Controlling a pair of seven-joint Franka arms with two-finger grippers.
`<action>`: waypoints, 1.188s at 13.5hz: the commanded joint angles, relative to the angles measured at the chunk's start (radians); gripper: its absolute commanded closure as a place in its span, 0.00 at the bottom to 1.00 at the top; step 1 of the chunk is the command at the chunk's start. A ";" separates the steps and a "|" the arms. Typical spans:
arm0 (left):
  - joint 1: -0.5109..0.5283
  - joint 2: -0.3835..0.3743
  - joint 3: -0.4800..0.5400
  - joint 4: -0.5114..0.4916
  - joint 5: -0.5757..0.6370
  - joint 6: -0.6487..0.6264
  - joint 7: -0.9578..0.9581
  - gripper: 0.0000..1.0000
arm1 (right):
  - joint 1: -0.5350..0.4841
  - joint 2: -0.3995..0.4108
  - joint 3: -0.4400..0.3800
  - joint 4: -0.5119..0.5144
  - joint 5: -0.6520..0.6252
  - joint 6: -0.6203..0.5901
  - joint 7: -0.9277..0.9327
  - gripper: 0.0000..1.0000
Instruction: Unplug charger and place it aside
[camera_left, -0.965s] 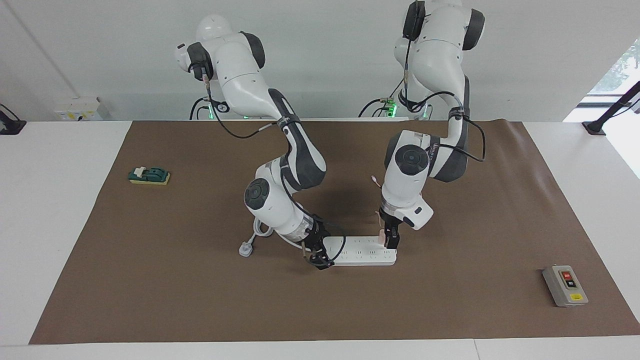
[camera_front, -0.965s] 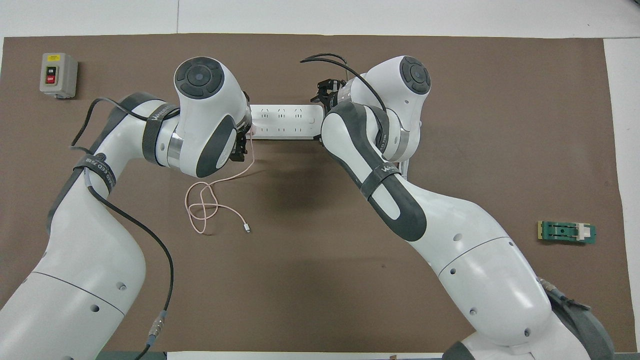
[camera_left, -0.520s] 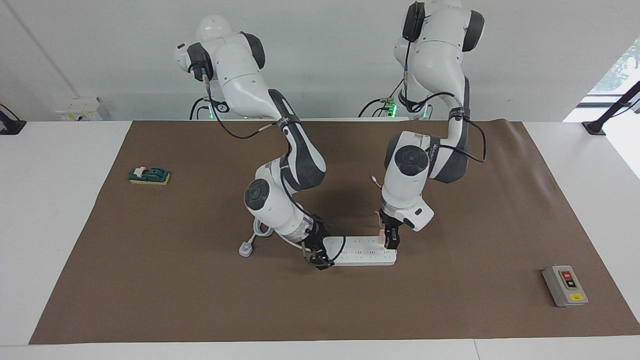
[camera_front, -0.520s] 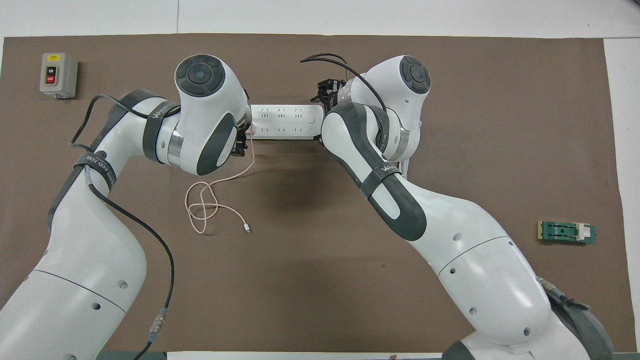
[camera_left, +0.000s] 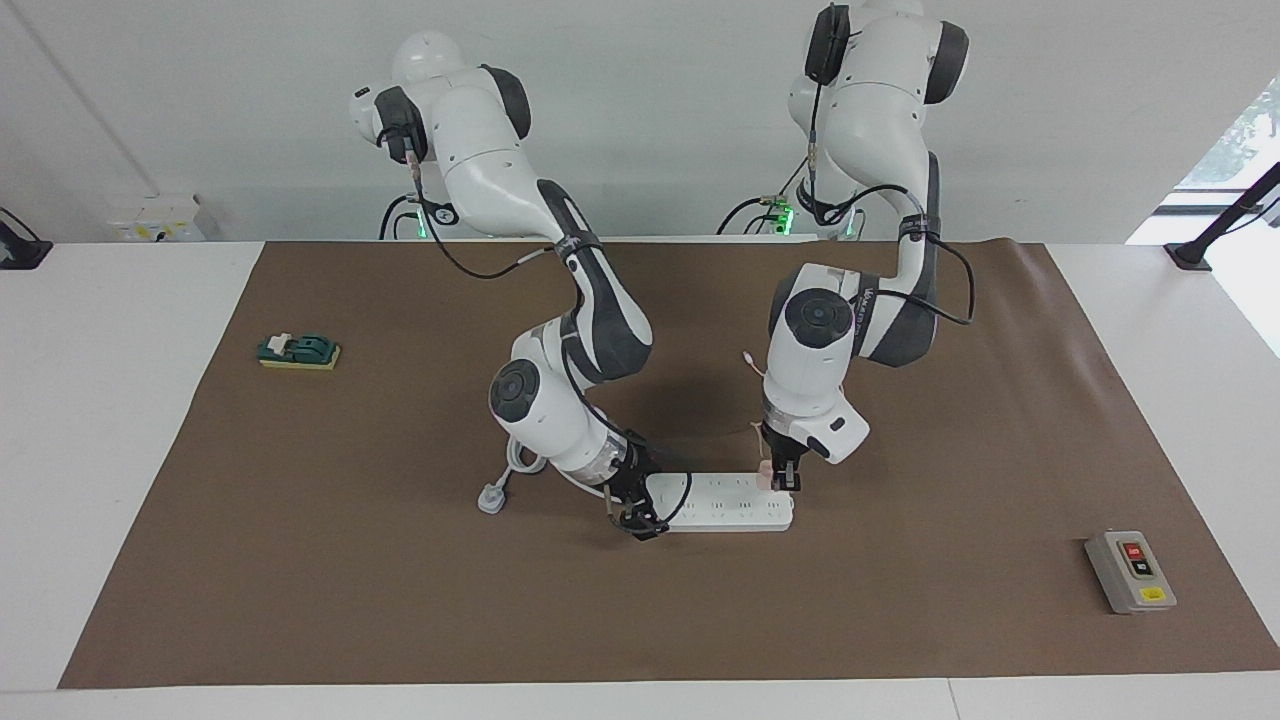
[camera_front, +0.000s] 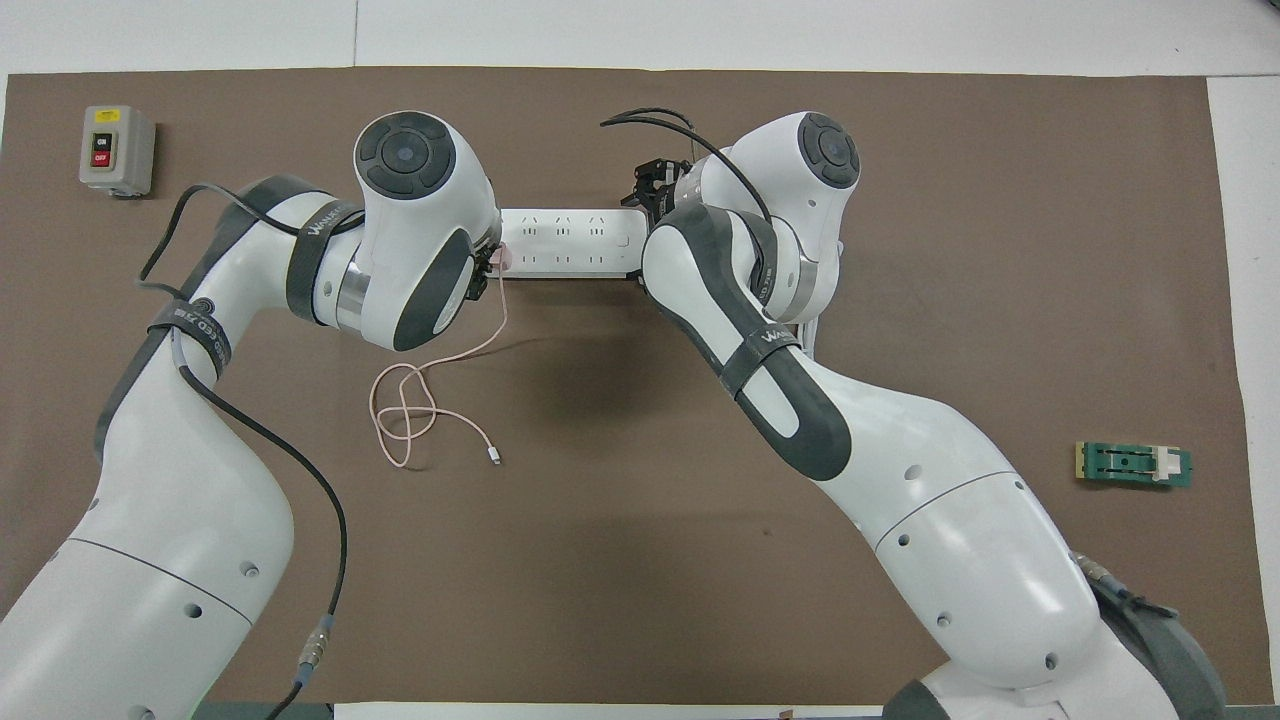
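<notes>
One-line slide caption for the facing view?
Left gripper shut on the charger in the power strip; right gripper at the strip's other end.

a grey button box (camera_left: 1130, 571) and a green block (camera_left: 298, 352) lie at opposite ends of the brown mat (camera_left: 400, 600).

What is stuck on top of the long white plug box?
A small pink charger sits on the power strip, pinched by the left gripper. The right gripper covers the strip's other end.

A lab, that was where I worked: my two arms bolted at a white table (camera_left: 120, 420), brown mat (camera_left: 900, 600) laid flat, bare white wall (camera_left: 650, 120).
</notes>
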 joint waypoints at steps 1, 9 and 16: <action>-0.002 0.014 0.004 0.011 0.023 0.029 -0.013 1.00 | -0.011 0.027 0.005 0.040 0.017 0.003 0.013 0.36; -0.003 0.014 0.004 0.005 0.023 0.032 -0.011 1.00 | -0.014 0.026 0.005 0.039 0.046 0.000 0.013 1.00; -0.002 0.011 0.004 0.026 0.026 -0.052 -0.008 1.00 | -0.014 0.026 0.005 0.039 0.048 0.001 0.012 1.00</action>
